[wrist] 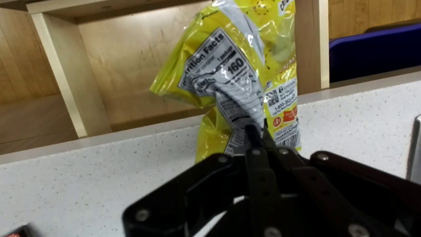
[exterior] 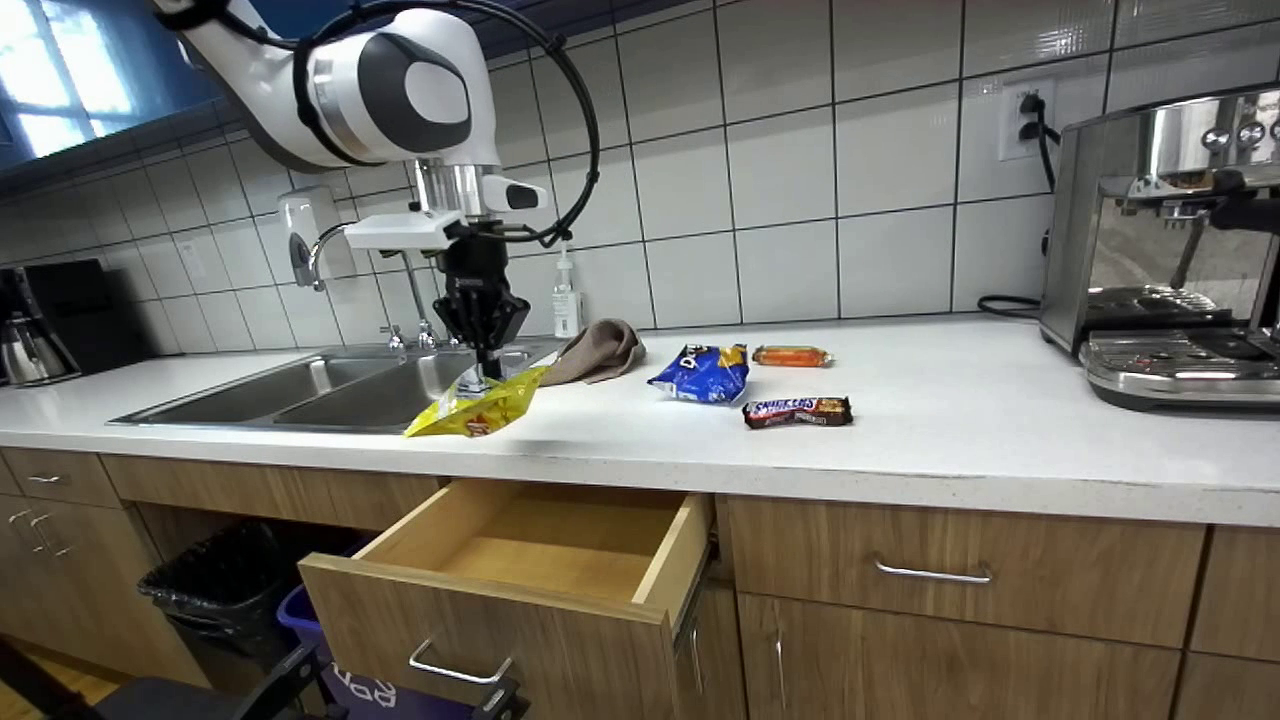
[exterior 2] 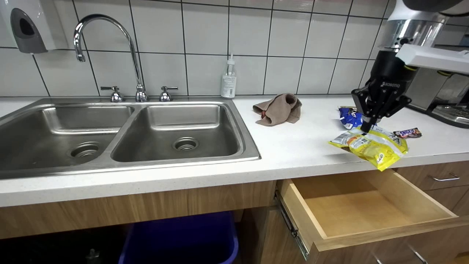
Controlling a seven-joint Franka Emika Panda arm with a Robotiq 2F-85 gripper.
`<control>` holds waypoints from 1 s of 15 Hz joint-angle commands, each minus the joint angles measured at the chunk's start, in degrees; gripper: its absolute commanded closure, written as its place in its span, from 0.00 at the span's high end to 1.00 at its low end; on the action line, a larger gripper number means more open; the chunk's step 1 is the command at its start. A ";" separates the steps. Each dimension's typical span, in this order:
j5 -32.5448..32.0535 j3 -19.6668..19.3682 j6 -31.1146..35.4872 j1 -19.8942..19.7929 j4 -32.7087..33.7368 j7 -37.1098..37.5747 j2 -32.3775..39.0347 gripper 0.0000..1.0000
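My gripper (exterior: pixel 488 366) points down, its fingers shut on the printed back of a yellow snack bag (exterior: pixel 500 405). The bag (exterior 2: pixel 384 148) hangs tilted above the counter's front edge, partly over the open drawer. Seen from the wrist, the crumpled bag (wrist: pixel 227 70) is pinched near one side, and the closed gripper (wrist: pixel 260 131) covers part of it. On the counter behind lie a blue chip bag (exterior: pixel 703 374), a Snickers bar (exterior: pixel 797 412) and an orange packet (exterior: pixel 792 356). The gripper (exterior 2: pixel 367 127) partly hides the blue bag (exterior 2: pixel 349 117) in an exterior view.
A wooden drawer (exterior: pixel 560 545) stands pulled out below the counter; no contents show. A double sink (exterior 2: pixel 185 128), a brown cloth (exterior 2: pixel 279 110) and a soap bottle (exterior 2: pixel 229 80) are nearby. An espresso machine (exterior: pixel 1190 250) occupies the counter's end. A blue bin (exterior 2: pixel 179 238) stands underneath.
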 commanded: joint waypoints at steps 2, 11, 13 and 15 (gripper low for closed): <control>-0.15 2.13 0.10 0.55 -6.62 1.89 -6.33 0.00; 0.00 5.89 2.31 2.61 -12.94 6.59 -8.57 0.00; -0.11 6.52 3.07 2.87 -13.37 7.90 -8.06 0.00; -0.12 7.03 3.83 3.08 -13.32 9.31 -7.32 0.00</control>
